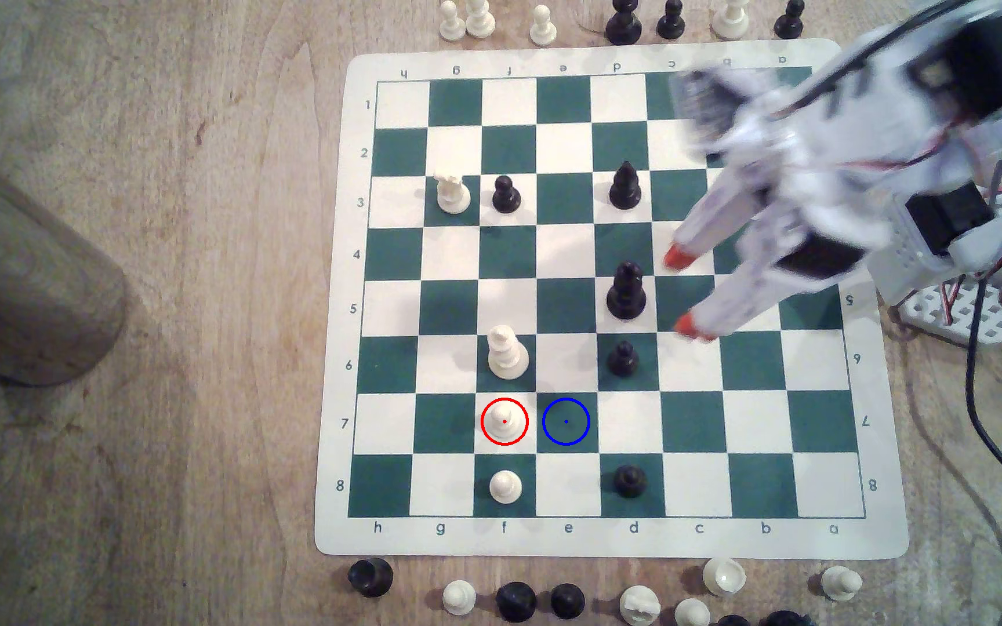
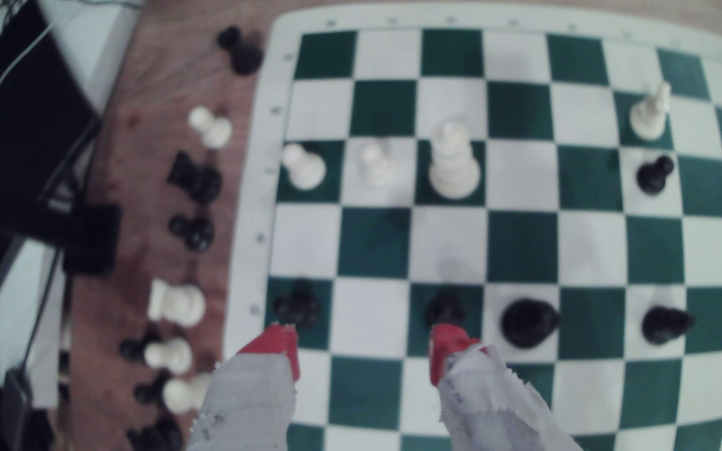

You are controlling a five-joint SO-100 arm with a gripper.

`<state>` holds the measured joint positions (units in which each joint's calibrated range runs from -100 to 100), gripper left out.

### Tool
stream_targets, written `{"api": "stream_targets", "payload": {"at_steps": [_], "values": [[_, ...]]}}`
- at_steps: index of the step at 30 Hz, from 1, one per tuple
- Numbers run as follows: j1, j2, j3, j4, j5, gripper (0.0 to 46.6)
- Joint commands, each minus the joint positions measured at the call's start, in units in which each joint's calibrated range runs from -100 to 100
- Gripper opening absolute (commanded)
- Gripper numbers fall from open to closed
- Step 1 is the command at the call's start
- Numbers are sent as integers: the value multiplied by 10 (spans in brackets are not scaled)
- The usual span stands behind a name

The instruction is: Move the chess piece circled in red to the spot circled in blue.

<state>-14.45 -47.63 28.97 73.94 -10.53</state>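
Observation:
The chess piece circled in red, a small cream pawn point(image 1: 504, 420) point(image 2: 376, 162), stands on a cream square of the green-and-cream board point(image 1: 607, 539). One square toward the exterior view's right lies the spot circled in blue point(image 1: 566, 421), a bare dark green square point(image 2: 374, 243). My gripper point(image 1: 684, 293) point(image 2: 363, 347) hovers open over the board's right half in the exterior view, far from the pawn and blurred. Its red-tipped fingers point(image 1: 676, 259) stand partly open with nothing between them.
A tall black piece point(image 1: 625, 292) and a black pawn point(image 1: 623, 359) stand just left of the fingertips in the exterior view. A tall white piece point(image 1: 507, 355) and another white pawn point(image 1: 505, 486) flank the circled pawn. Captured pieces line the board's edges. A metal cylinder point(image 1: 16, 271) lies far left.

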Motion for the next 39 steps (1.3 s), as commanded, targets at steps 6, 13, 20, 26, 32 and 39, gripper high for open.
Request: {"api": "stream_targets", "payload": {"at_steps": [6, 13, 20, 26, 32, 39], "values": [[-5, 180, -145, -66, -63, 171], [-26, 311, -204, -112, -84, 175], [-37, 408, -269, -125, -92, 169], [-34, 438, -266, -151, -93, 170], [-31, 473, -263, -183, -93, 162], [-29, 505, -263, -213, -93, 142]]}}
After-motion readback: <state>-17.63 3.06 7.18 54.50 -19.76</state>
